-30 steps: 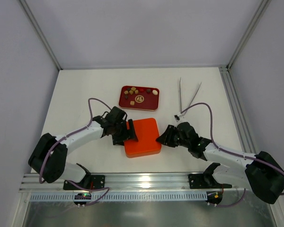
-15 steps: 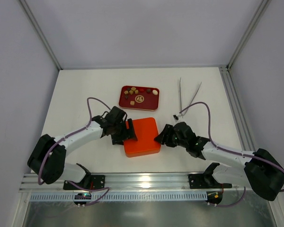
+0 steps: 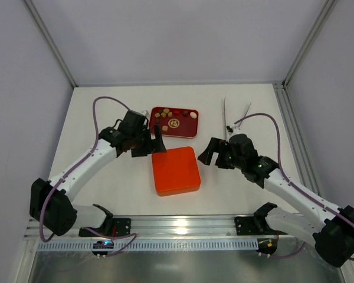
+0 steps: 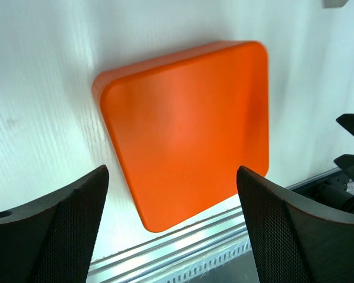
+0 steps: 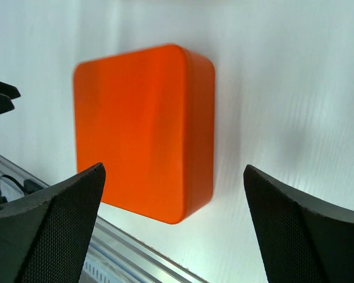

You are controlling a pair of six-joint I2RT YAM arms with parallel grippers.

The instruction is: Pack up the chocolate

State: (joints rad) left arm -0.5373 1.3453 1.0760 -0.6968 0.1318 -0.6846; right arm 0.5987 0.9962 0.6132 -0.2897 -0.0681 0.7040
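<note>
White tabletop under me, pale walls on three sides, and the chocolate (image 3: 164, 113) is sitting in the dark red tray (image 3: 187, 127) at the far middle of the table. Small brown, tan and cream pieces are scattered mostly across the tray's left half and along its far edge, with one pale piece over on the right. A gold emblem marks the middle of the tray.

Just nearer to me than the tray lies the orange box (image 3: 176, 171), flat on the table, its smooth top facing up. It is apart from the tray, with a strip of white table between them.

My left gripper (image 3: 150, 141) hangs beside the tray's near left corner and above the box's far left corner, fingers spread wide. In the left wrist view the gripper (image 4: 171, 174) frames the orange box (image 4: 186, 127) between its two dark meshed pads, clear of it.

My right gripper (image 3: 212, 156) is off the box's right side, fingers also spread wide. In its wrist view the gripper (image 5: 174, 170) has the box (image 5: 135, 130) sitting between the pads, well apart from them.

Behind my right arm a pair of thin metal tweezers (image 3: 225, 112) lies on the table, right of the tray. Purple cables loop along both arms, and a metal rail (image 3: 177, 224) runs along the near edge.
</note>
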